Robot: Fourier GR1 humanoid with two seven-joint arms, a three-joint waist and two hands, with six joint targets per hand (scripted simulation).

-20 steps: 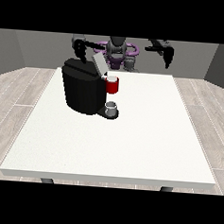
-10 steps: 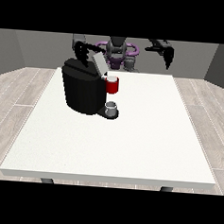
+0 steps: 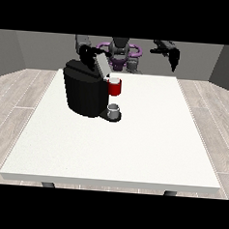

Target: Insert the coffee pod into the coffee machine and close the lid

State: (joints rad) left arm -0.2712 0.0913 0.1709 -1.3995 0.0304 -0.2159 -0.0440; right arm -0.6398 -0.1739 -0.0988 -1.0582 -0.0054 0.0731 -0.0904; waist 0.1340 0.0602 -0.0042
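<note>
**Coffee machine on the counter, lid tilted up, one hand at the lid**

From across the white counter I see the black coffee machine standing upright on its left half, toward the far edge. Its brewing head, with a red front, points to the view's right, and a small grey cup sits on the base just below it. The grey lid is raised, its long axis slanting up and away toward the view's upper left. I cannot make out the coffee pod itself.

The hand at the view's left is above the machine's top, right at the upper end of the lid; I cannot tell whether its fingers are clenched, released or holding anything. The hand at the view's right hangs in the air past the counter's far right corner, well apart from the machine, fingers drooping downward, relaxed and grasping nothing
</note>
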